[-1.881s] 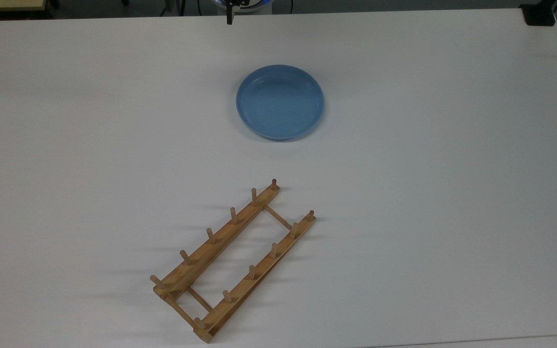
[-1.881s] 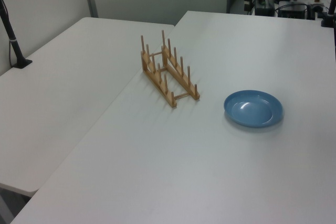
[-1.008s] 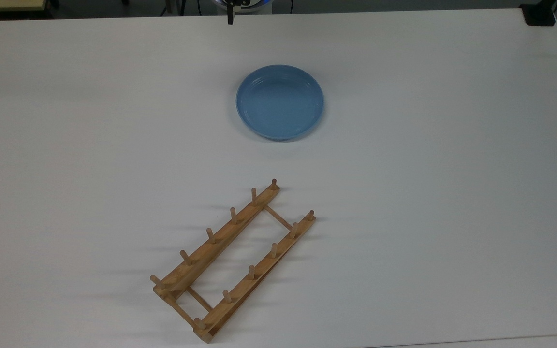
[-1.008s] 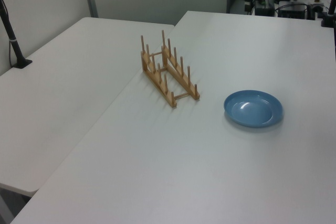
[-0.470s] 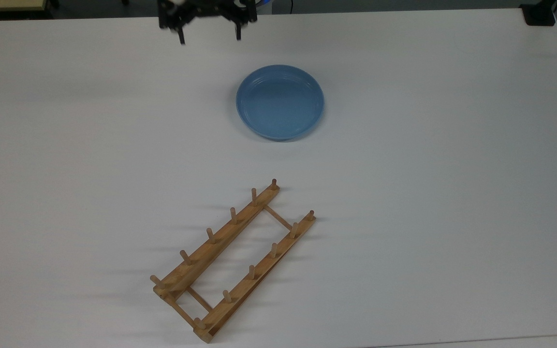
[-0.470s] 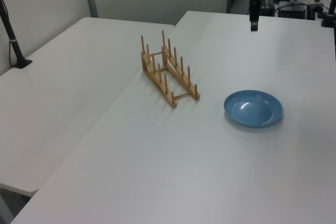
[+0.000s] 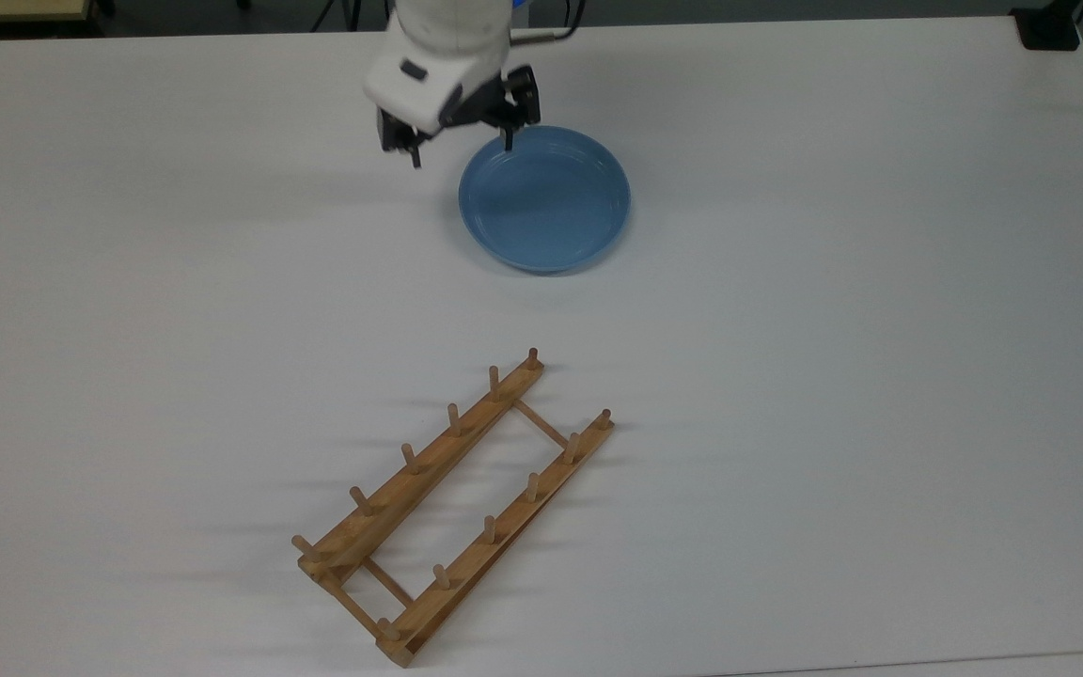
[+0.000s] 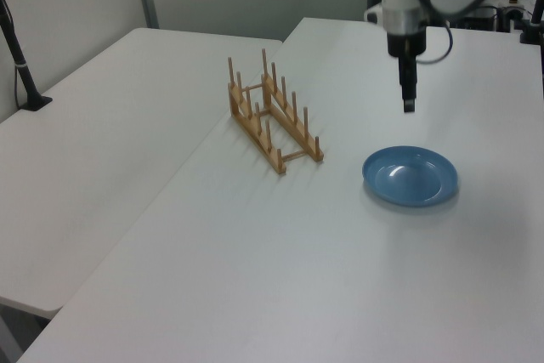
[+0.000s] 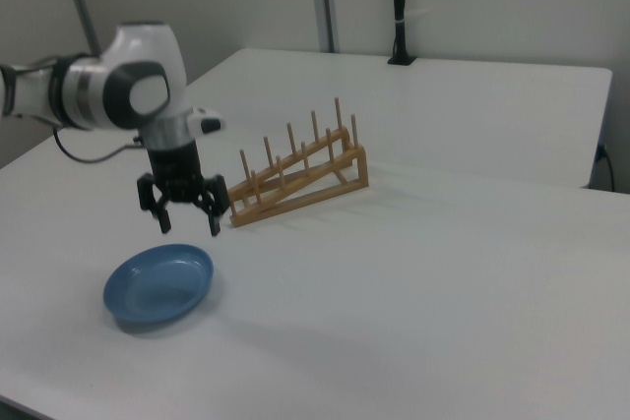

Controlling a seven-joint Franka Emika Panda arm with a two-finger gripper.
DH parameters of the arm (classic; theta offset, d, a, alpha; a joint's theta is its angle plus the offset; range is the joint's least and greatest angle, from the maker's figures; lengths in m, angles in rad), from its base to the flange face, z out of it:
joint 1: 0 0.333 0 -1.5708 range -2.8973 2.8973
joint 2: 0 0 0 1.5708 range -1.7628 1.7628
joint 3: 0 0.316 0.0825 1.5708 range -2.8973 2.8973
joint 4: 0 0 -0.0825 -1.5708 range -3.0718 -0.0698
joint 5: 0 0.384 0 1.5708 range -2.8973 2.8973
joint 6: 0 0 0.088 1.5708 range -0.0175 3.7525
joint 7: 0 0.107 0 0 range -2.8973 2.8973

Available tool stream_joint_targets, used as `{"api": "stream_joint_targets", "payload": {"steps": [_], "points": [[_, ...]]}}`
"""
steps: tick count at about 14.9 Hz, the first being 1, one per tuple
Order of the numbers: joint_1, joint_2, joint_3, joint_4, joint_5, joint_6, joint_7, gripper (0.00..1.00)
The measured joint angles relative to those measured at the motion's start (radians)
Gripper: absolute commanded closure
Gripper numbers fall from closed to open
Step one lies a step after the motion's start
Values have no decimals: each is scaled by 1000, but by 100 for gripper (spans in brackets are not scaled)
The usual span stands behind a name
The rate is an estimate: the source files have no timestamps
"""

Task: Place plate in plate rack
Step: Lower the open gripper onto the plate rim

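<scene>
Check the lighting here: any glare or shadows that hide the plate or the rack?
Top view: even light, the plate rack throws faint peg shadows to the top view's left, the plate reads clearly. Left view: a pale reflection sits on the plate's glossy base, hiding nothing. Right view: a soft shadow lies under the plate, with the gripper above it.

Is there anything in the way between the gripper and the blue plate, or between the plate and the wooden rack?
Nothing visible. The open gripper hangs above the plate's rim, with just air between. Bare table separates plate and plate rack.
</scene>
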Motion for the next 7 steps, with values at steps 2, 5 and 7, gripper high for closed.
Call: {"api": "stream_joint_targets", "payload": {"steps": [2,5,7], "points": [[2,45,1,-21,0,45,0,27],[2,105,1,-21,0,82,0,56],[3,125,1,-20,0,83,0,62]]}}
